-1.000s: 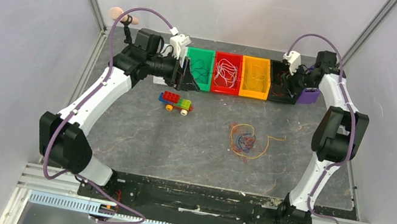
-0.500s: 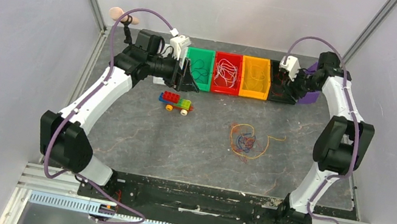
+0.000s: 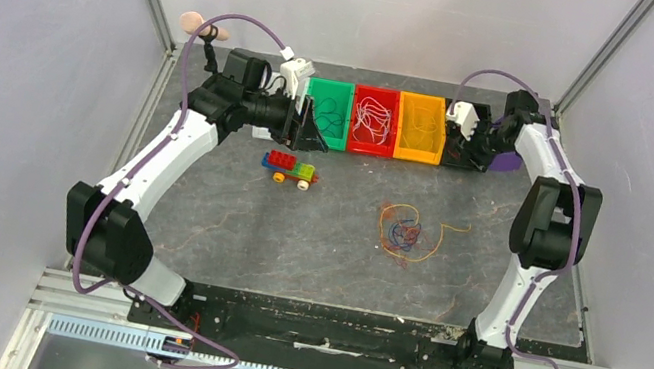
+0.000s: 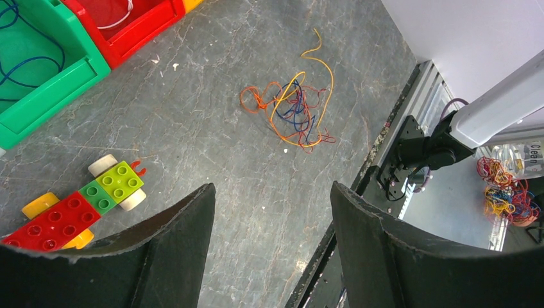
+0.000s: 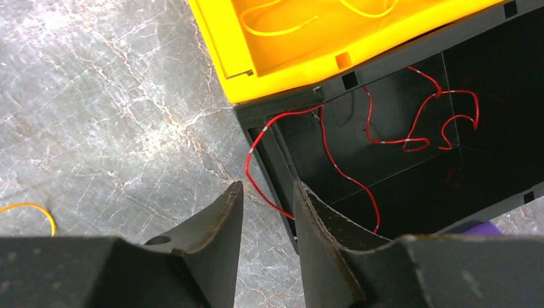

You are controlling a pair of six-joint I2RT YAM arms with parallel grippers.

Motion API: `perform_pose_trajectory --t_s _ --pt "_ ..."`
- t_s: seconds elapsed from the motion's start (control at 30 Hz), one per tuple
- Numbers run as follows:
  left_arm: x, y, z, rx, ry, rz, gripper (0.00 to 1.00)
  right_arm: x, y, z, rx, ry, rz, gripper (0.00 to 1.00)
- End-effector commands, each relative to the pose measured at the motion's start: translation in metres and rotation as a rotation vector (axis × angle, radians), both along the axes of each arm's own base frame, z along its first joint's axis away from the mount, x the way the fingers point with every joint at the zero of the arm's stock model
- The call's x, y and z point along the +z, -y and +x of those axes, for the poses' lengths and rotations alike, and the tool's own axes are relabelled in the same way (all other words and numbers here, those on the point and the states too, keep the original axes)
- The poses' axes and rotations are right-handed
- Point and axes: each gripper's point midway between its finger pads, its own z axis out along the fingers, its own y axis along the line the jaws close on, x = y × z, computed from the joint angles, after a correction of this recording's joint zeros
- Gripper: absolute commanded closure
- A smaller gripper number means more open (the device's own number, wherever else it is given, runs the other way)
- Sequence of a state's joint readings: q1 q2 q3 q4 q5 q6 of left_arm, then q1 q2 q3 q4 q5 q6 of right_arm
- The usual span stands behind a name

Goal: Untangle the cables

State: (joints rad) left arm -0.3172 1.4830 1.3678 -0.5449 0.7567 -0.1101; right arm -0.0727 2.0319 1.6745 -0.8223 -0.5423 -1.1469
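The cables [image 3: 406, 231] lie as a small orange, yellow, blue and red tangle on the table's middle, also in the left wrist view [image 4: 292, 109]. My left gripper [image 3: 312, 128] hangs by the green bin, far from the tangle, its jaws [image 4: 272, 189] open wide and empty. My right gripper [image 3: 459, 139] is at the black bin [image 5: 398, 61]. Its jaws [image 5: 268, 186] stand narrowly apart astride the bin's front wall. A red cable [image 5: 247, 165] droops over that wall, runs into the gap and goes behind the right finger. No clamping shows.
A row of bins stands at the back: green [image 3: 331, 94] with blue wires, red [image 3: 370, 143] with white wires, yellow [image 3: 417, 150] with yellow wires [image 5: 276, 29], black, then purple [image 3: 508, 161]. A toy brick car [image 3: 291, 168] sits left of centre.
The right gripper has moved a little toward the black bin's front wall, and its jaws have narrowed. The left arm and the tangle have not moved.
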Motion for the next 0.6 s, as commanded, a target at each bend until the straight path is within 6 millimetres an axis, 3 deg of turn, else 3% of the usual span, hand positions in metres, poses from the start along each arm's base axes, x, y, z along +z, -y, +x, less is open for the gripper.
perform_pose_trajectory --t_s 0.0,0.13,0.27,0.37,0.57 --pt "0.006 0.0 0.006 -0.012 0.049 0.007 0.27 0.011 0.003 0.027 -0.022 0.08 -0.01 0.69" --pt "0.005 0.0 0.006 -0.013 0.048 0.009 0.28 0.012 0.005 0.043 -0.074 0.118 0.001 0.99" --pt "0.002 0.001 0.005 -0.015 0.036 0.01 0.28 0.014 0.005 0.065 -0.176 0.154 0.052 1.0" --pt "0.002 0.001 0.006 -0.015 0.036 0.009 0.28 0.005 0.007 0.08 -0.245 0.142 0.078 1.0" --pt "0.002 0.001 0.006 -0.013 0.031 0.009 0.28 -0.005 0.003 0.093 -0.3 0.121 0.13 0.97"
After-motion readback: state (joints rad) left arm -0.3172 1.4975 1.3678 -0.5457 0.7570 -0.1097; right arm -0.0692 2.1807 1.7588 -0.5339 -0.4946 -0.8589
